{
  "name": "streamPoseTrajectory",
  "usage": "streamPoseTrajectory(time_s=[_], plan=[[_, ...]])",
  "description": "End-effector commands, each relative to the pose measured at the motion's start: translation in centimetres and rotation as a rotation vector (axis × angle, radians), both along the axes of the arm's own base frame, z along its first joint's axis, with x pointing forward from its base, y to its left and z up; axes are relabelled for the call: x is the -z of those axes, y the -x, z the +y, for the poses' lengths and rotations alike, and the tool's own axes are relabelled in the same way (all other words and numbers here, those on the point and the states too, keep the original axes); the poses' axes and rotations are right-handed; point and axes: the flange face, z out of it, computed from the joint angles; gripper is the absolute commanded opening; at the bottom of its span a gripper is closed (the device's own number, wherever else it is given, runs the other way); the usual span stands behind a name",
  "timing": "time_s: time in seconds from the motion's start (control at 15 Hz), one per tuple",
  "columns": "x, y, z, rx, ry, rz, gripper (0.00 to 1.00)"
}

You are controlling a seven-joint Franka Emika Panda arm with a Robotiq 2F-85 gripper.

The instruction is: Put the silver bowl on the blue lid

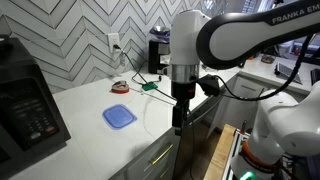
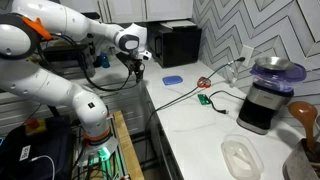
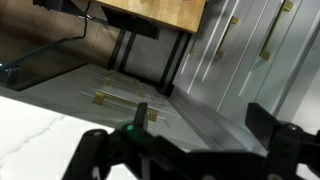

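Exterior view: gripper hangs just past the front edge of the white counter, fingers pointing down. Blue lid lies flat on the counter at the gripper's 9 o'clock, apart from it, with bare surface all round. My guess is that it was laid out that way to receive the bowl. Black coffee maker stands against the back wall at the lid's 1 o'clock, and a shiny dish can be made out on top of it. White lettering on the arm reads "FRANKA EMIKA", clipped at the frame edge. Exterior view from the counter's end: gripper sits off the counter, with the blue lid at its 4 o'clock. A shiny round dish sits on top of the coffee maker, at the lid's 3 o'clock and well apart. This is my best reading of the silver bowl, though it is too small to be sure. No writing is legible. Wrist view: the dark fingers stand wide apart with nothing between them, so the hand is spread and empty. Cabinet fronts show beyond. Judgement: the reach for the bowl has not begun.
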Motion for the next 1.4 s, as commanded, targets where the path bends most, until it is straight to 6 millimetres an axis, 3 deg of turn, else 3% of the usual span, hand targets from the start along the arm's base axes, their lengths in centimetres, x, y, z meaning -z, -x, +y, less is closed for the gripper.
streamPoseTrajectory(time_s=[0.0, 0.93, 1.07, 1.33], plan=[[0.0, 0.0, 0.0, 0.000, 0.000, 0.000, 1.00], [-0.5, -0.3, -0.4, 0.042, -0.008, -0.020, 1.00], [-2.3, -1.4, -2.9, 0.177, -0.044, -0.073, 1.00], [-6.8, -3.5, -10.6, 0.373, -0.108, -0.130, 1.00]])
